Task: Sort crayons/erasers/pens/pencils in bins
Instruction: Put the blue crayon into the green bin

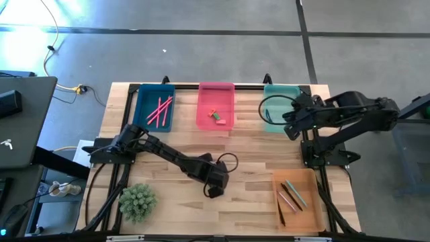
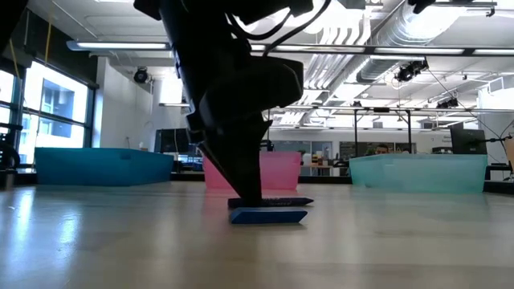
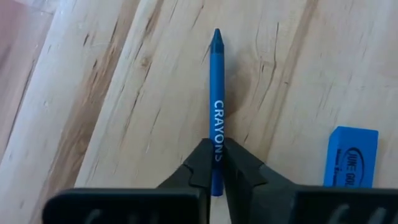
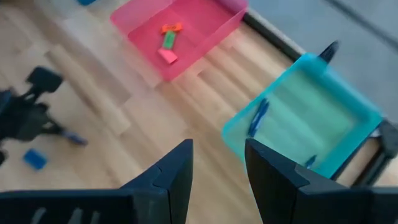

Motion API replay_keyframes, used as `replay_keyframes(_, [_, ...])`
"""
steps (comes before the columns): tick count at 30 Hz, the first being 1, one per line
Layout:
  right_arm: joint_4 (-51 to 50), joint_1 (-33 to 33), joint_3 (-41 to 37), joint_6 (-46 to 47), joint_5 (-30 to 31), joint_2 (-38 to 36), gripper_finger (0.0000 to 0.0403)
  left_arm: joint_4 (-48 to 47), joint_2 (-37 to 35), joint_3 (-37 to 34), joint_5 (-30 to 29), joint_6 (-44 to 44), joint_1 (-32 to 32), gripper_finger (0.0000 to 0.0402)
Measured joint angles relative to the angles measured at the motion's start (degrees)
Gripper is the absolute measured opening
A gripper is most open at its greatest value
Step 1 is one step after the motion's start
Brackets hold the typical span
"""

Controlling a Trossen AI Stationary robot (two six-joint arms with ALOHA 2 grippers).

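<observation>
I have the wooden table [image 1: 248, 151] under me with four bins on it. Along the far edge sit the blue bin [image 1: 154, 107], holding thin pink sticks, the pink bin [image 1: 216, 106], holding three small erasers in orange, green and pink, and the teal bin [image 1: 281, 106]. In the right wrist view I can see blue sticks lying inside that teal one. The orange bin [image 1: 297, 197] sits near the front right corner with a few pencils in it. A small green plant [image 1: 138, 201] stands at the front left.

My right gripper [image 4: 217, 165] hangs above the near corner of the teal bin, fingers apart and holding nothing; that arm is moving.

My left gripper [image 3: 214, 158] is down at the tabletop near the middle front, and its fingers are pinched together on the back end of a blue crayon [image 3: 216, 93]. The crayon lies flat on the wood, tip pointing away from the wrist. Just beside it, not touching, lies a blue eraser [image 3: 351, 155], which the low view shows flat on the table at the foot of the fingers.

So I judge I am at the pick-up step for the crayon: gripped, not yet lifted. Next I would raise it straight up, keeping clear of the eraser, then carry it across to the teal bin, which seems to be where the blue sticks go. The grip sits far back on the crayon, so it may droop or swing on the way. The blue eraser is left for the pink bin afterwards.
</observation>
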Motion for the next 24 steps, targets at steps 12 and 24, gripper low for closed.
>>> replay_keyframes(12, [0.45, 0.04, 0.02, 0.00, -9.90, -7.50, 0.0138, 2.24, -1.04, -0.10, 11.41, 2.61, 3.32, 0.0003])
replay_keyframes(24, [3.97, 0.04, 0.07, -0.11, -18.66, -8.84, 0.0138, 21.69, -3.54, -0.17, 26.22, 7.74, 7.71, 0.0003])
